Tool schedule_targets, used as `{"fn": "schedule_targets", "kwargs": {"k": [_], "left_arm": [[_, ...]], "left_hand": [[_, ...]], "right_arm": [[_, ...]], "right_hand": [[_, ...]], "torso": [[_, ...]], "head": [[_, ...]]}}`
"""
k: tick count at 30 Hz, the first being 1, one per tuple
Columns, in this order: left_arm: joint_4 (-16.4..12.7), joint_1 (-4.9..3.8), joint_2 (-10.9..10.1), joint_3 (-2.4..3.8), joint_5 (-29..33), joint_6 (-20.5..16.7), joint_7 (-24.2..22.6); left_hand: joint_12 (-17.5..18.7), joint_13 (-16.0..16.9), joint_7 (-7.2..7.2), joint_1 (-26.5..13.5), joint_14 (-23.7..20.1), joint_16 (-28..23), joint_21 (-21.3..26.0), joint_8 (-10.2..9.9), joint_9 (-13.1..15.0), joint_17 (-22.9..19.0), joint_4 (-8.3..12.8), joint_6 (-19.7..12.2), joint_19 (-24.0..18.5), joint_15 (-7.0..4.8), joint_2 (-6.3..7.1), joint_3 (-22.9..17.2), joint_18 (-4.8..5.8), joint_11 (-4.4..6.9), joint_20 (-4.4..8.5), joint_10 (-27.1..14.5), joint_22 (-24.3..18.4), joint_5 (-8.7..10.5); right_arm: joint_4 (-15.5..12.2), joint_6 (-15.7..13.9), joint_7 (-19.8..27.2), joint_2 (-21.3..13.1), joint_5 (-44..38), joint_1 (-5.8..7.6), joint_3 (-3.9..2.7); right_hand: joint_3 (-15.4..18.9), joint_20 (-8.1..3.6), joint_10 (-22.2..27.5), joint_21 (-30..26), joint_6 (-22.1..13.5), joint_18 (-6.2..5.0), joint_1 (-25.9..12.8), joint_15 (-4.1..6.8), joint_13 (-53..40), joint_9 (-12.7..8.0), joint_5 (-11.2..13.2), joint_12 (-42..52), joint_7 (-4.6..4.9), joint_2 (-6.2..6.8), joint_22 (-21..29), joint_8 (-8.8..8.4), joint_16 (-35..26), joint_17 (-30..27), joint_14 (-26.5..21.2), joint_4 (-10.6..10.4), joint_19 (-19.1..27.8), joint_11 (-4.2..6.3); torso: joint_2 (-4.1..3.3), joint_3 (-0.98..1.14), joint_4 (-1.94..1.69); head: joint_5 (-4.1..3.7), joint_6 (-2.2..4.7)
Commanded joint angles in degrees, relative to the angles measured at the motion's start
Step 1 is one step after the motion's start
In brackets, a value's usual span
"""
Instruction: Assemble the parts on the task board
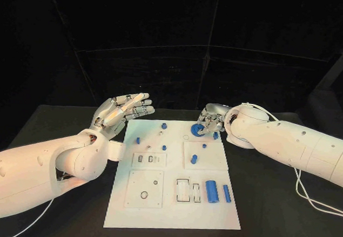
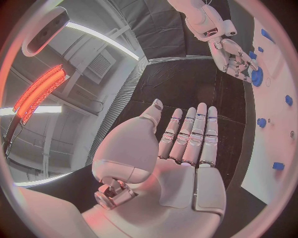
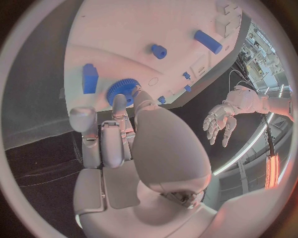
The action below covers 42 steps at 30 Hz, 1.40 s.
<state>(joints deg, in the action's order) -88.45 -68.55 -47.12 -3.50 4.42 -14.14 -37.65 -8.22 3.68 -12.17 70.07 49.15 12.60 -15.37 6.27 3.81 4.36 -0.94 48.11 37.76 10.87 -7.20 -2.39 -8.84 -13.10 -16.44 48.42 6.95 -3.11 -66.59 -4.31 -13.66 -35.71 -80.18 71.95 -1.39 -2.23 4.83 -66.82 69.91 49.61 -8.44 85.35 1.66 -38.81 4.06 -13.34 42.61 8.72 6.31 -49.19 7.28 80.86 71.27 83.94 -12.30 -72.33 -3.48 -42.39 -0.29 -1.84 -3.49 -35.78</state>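
White task board (image 1: 173,216) on a black table (image 1: 69,128). Parts in blue: a toothed gear (image 1: 198,130) at the far right of the board, a cylinder (image 1: 211,190) and a slimmer bar (image 1: 226,193) near right, and small pegs (image 1: 165,126) scattered across the far half. Recesses in the board outlined in dark lines. Arms white; left hand (image 1: 125,110) and right hand (image 1: 212,118) silver, with dark seams between finger segments.

The white task board (image 1: 173,216) is lying flat mid-table. A blue gear (image 1: 197,130) is sitting near its far edge. Two blue cylinders (image 1: 211,189) are lying toward its right edge.
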Motion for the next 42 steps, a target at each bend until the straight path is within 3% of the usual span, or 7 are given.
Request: {"fn": "schedule_targets", "kwargs": {"k": [1,10,21,24,34,42], "left_arm": [[0.02,-0.07,0.06,0.04,-0.29,0.84,-0.22],[0.17,-0.07,0.09,0.03,-0.29,0.92,-0.17],[0.21,-0.06,0.09,0.02,-0.29,0.95,-0.12],[0.19,-0.06,0.06,0.01,-0.29,0.95,-0.13],[0.14,-0.06,0.01,0.01,-0.29,0.98,-0.15],[0.13,-0.06,0.06,0.0,-0.29,0.95,-0.19]], "left_hand": [[0.32,-0.05,-3.96,0.21,0.32,-0.21,-0.2,-0.28,-0.05,-0.05,0.29,0.12,0.44,0.12,-0.3,0.12,-0.93,-0.15,-0.14,0.11,-0.06,-0.18],[0.32,-0.05,-3.96,0.21,0.32,-0.21,-0.2,-0.28,-0.05,-0.05,0.29,0.12,0.44,0.12,-0.3,0.12,-0.93,-0.15,-0.14,0.11,-0.06,-0.18],[0.32,-0.05,-3.96,0.21,0.32,-0.21,-0.2,-0.28,-0.05,-0.05,0.29,0.12,0.44,0.12,-0.3,0.12,-0.93,-0.15,-0.14,0.11,-0.06,-0.18],[0.32,-0.05,-3.96,0.21,0.32,-0.21,-0.2,-0.28,-0.05,-0.05,0.29,0.12,0.44,0.12,-0.3,0.12,-0.93,-0.15,-0.14,0.11,-0.06,-0.18],[0.39,-0.05,-3.98,0.23,0.34,-0.3,-0.19,-0.36,-0.05,-0.1,0.42,0.09,0.48,0.13,-0.28,0.06,-0.93,-0.16,-0.14,0.1,-0.11,-0.17],[0.39,-0.05,-3.98,0.23,0.35,-0.3,-0.19,-0.36,-0.05,-0.1,0.42,0.11,0.48,0.13,-0.28,0.05,-0.93,-0.16,-0.14,0.1,-0.12,-0.17]], "right_arm": [[0.21,0.47,-0.23,0.25,-0.67,0.09,-0.02],[0.83,1.22,-0.23,0.71,-0.88,-0.03,-0.01],[0.37,1.2,-0.95,0.84,-4.54,-0.27,0.01],[-0.13,-0.58,-1.13,0.64,-6.16,-0.33,0.01],[-5.92,-11.23,-2.36,-0.51,-11.5,-0.62,0.0],[-10.67,-13.74,-4.19,1.08,-14.72,-0.63,-0.02]], "right_hand": [[-0.52,0.01,-0.1,0.38,0.41,1.12,0.44,-0.47,-0.74,0.02,-0.37,0.77,-0.03,-0.53,-0.33,0.3,0.38,0.16,2.88,0.03,-0.59,0.15],[-1.67,-0.08,-3.94,1.84,1.73,1.47,1.1,-0.38,-10.55,0.11,-0.6,9.99,-0.14,-1.28,-2.59,1.12,1.36,1.9,3.18,0.94,-1.45,0.28],[-4.04,-0.17,-11.33,5.27,5.49,2.38,0.51,-0.26,-28.97,0.08,-0.15,27.43,-0.53,-1.91,-8.27,2.58,5.01,9.14,4.32,2.65,-3.68,0.56],[-5.15,-0.26,-12.47,5.71,6.6,2.49,0.59,-0.12,-31.68,0.09,0.09,29.9,-0.79,-2.36,-8.99,2.9,5.21,9.53,4.35,3.06,-3.94,0.76],[-8.54,-0.64,-14.31,7.59,8.66,3.05,-0.9,0.29,-35.98,-0.07,-3.81,33.66,-1.41,-2.69,-12.29,3.05,5.97,11.12,4.62,3.3,-5.37,1.24],[-9.57,-0.67,-14.41,7.93,8.67,3.14,-2.21,0.27,-36.4,-0.18,-3.83,33.9,-1.36,-2.05,-12.79,2.63,6.04,11.25,4.63,3.18,-5.54,1.2]], "torso": [[-0.01,0.01,-0.01],[-0.01,0.05,-0.01],[-0.04,0.05,0.04],[-0.01,0.03,0.03],[-0.01,0.03,0.03],[-0.04,0.02,-0.05]], "head": [[-0.04,-0.13],[0.07,-0.28],[0.03,-0.36],[-0.01,-0.49],[0.27,-0.45],[0.36,-0.49]]}}
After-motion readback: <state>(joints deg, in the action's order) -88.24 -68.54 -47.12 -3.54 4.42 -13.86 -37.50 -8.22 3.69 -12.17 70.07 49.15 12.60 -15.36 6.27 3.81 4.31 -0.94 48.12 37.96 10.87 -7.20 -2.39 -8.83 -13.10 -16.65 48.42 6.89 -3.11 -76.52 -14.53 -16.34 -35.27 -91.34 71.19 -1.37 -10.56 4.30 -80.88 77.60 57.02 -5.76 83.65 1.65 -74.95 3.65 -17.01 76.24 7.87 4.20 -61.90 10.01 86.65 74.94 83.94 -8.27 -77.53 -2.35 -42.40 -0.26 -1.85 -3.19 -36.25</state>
